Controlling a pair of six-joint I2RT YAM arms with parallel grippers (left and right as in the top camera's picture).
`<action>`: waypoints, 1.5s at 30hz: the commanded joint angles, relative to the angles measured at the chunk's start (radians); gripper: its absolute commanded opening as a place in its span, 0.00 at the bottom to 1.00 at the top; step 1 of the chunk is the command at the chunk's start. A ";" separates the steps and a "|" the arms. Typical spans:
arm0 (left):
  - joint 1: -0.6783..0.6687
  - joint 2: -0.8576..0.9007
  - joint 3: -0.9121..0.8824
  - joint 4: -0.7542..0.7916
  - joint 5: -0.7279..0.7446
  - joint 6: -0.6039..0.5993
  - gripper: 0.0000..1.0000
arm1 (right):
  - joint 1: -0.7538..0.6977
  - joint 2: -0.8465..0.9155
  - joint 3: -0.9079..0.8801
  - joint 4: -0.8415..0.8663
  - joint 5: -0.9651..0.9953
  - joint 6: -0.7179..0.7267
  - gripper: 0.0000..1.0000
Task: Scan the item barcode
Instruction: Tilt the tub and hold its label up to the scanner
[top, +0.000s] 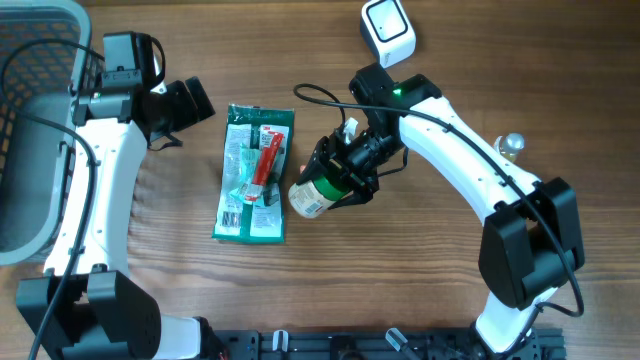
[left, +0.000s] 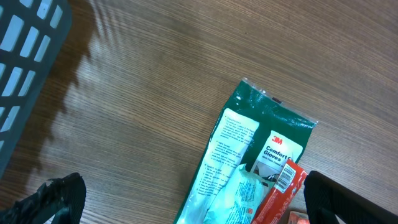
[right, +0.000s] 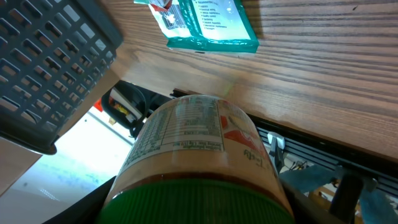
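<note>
Our right jaws pinch the jar (top: 312, 196) near its green lid (right: 199, 202), which sits at the jaw end. The printed label (right: 183, 130) faces the wrist camera. The jar is tilted, base pointing away from the jaws toward the green glove pack (top: 255, 175), just beside it. Left jaws are spread wide and hold nothing. From the left wrist we see the pack's corner on the table (top: 420, 290) between their tips. The white scanner (top: 388, 30) is behind the right jaws, well apart. The grey basket (top: 30, 130) is to the left of the left jaws.
</note>
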 joint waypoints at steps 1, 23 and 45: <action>0.002 -0.009 0.011 0.002 0.008 0.001 1.00 | 0.003 -0.023 0.010 -0.005 -0.055 0.015 0.04; 0.003 -0.009 0.011 0.002 0.008 0.001 1.00 | 0.003 -0.023 0.010 -0.028 -0.054 0.016 0.04; 0.002 -0.009 0.011 0.002 0.008 0.001 1.00 | 0.003 -0.023 0.010 0.037 0.574 0.039 0.08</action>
